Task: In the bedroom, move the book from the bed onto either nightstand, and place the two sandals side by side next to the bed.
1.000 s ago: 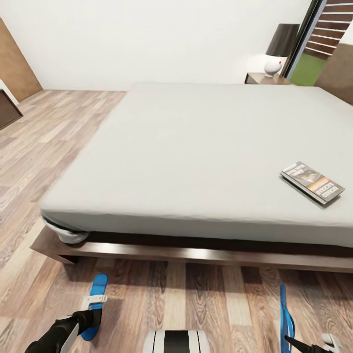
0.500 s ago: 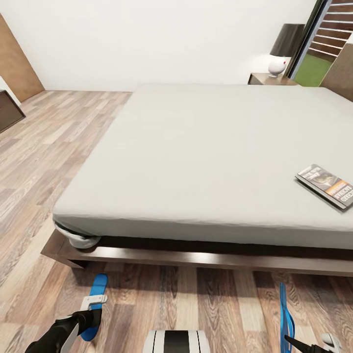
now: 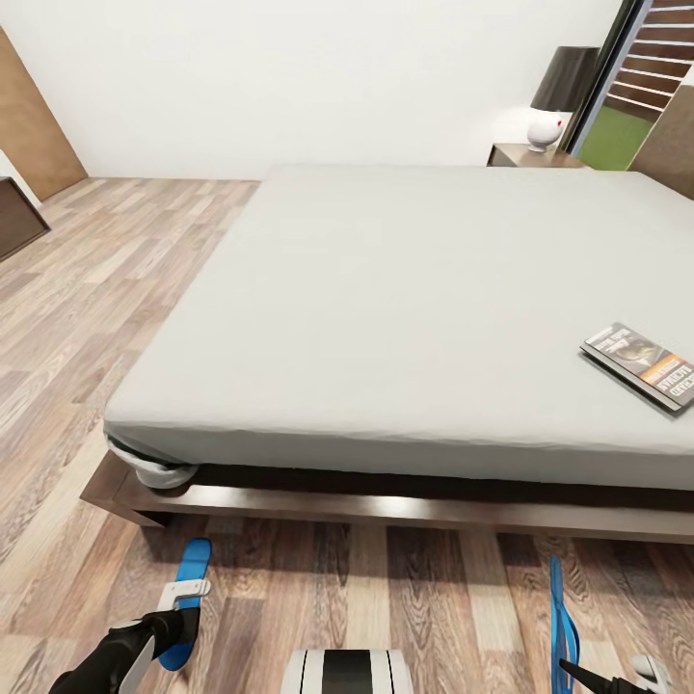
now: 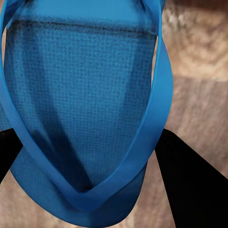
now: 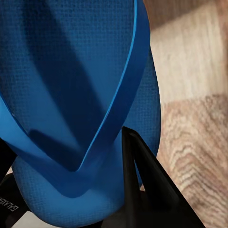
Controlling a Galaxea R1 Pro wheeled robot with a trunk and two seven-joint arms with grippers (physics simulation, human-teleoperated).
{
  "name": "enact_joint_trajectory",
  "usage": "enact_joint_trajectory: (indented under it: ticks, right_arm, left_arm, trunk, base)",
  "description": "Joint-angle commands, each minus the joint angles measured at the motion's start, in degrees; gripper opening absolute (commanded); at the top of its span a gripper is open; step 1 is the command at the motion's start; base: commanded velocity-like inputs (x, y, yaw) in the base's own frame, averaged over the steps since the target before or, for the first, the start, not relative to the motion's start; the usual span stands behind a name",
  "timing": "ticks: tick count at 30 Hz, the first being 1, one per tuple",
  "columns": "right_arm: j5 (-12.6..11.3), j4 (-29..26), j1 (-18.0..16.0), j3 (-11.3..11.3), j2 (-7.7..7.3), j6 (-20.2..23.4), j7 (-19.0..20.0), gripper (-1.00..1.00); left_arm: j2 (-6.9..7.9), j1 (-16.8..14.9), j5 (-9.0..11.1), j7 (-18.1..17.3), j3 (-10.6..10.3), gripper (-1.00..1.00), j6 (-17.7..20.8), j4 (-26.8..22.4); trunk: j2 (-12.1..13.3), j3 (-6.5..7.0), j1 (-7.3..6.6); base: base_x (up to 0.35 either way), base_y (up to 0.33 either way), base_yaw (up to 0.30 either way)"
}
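The large low bed (image 3: pixel 405 318), grey mattress on a dark brown wooden frame, fills the middle of the head view. The thin dark paperback book (image 3: pixel 643 365) with an orange band lies flat on the mattress at three o'clock. A small dark-brown nightstand (image 3: pixel 533 155) stands at one o'clock, carrying a white lamp (image 3: pixel 557 96) with a dark shade. At seven o'clock the left gripper (image 3: pixel 178 617) clasps one bright blue sandal (image 3: pixel 189 598); at five o'clock the right gripper (image 3: pixel 578 670) clasps the other bright blue sandal (image 3: pixel 561 622) edge-on above the wood-plank floor (image 3: pixel 96 289).
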Motion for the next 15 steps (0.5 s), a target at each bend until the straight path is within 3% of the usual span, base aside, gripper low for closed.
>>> enact_joint_trajectory:
  ticks: [1, 9, 15]
  right_arm:
    - [0.0, 0.1, 0.0, -0.1, -0.01, 0.4, 0.2, -1.0]
    - [0.0, 0.1, 0.0, -0.1, -0.01, 0.4, 0.2, -1.0]
    - [0.0, 0.1, 0.0, -0.1, -0.01, 0.4, 0.2, -1.0]
  left_arm:
    - [-0.05, 0.0, -0.7, -0.5, 0.5, -1.0, 0.3, -0.1]
    - [-0.05, 0.0, -0.7, -0.5, 0.5, -1.0, 0.3, -0.1]
    - [-0.05, 0.0, -0.7, -0.5, 0.5, -1.0, 0.3, -0.2]
  trunk:
    - [0.0, -0.04, -0.01]
    - [-0.1, -0.7, 0.07]
    - [-0.1, -2.03, 0.22]
  base:
    - [0.0, 0.0, 0.0]
    - [0.0, 0.0, 0.0]
    - [0.0, 0.0, 0.0]
